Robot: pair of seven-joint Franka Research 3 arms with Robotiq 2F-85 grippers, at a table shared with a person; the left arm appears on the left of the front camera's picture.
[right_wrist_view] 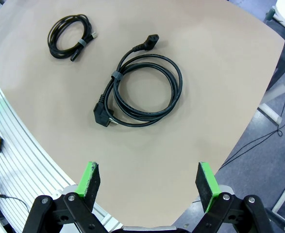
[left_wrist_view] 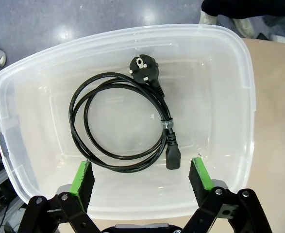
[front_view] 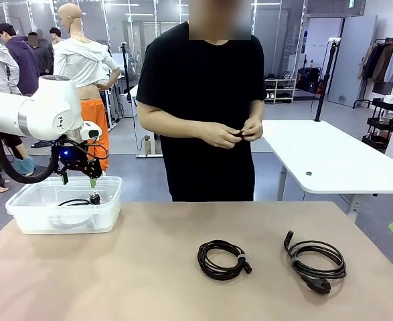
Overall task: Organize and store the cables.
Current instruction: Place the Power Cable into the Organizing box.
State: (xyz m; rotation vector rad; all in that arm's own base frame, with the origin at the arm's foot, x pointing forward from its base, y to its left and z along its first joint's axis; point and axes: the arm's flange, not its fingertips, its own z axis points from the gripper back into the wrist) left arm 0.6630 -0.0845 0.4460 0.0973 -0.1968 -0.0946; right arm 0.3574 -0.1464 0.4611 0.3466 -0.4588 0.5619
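One coiled black cable (left_wrist_view: 120, 124) with a round plug lies in the clear plastic bin (front_view: 22, 217), also seen as a dark loop (front_view: 79, 200). My left gripper (front_view: 77, 176) hangs open just above the bin, its green pads (left_wrist_view: 81, 177) wide apart with nothing between them (left_wrist_view: 141, 182). Two more coiled cables rest on the brown table: a small one (front_view: 221, 259) in the middle and a thicker one (front_view: 315, 262) to its right. From above, the thick coil (right_wrist_view: 142, 92) and the small coil (right_wrist_view: 69, 36) lie well ahead of my open right gripper (right_wrist_view: 148, 183).
A person in a black shirt (front_view: 206, 100) stands at the table's far edge, both hands (front_view: 235, 132) together at waist height holding something small. The bin's rim (left_wrist_view: 246, 73) sits near the table's left end. A white table (front_view: 337, 160) stands behind on the right.
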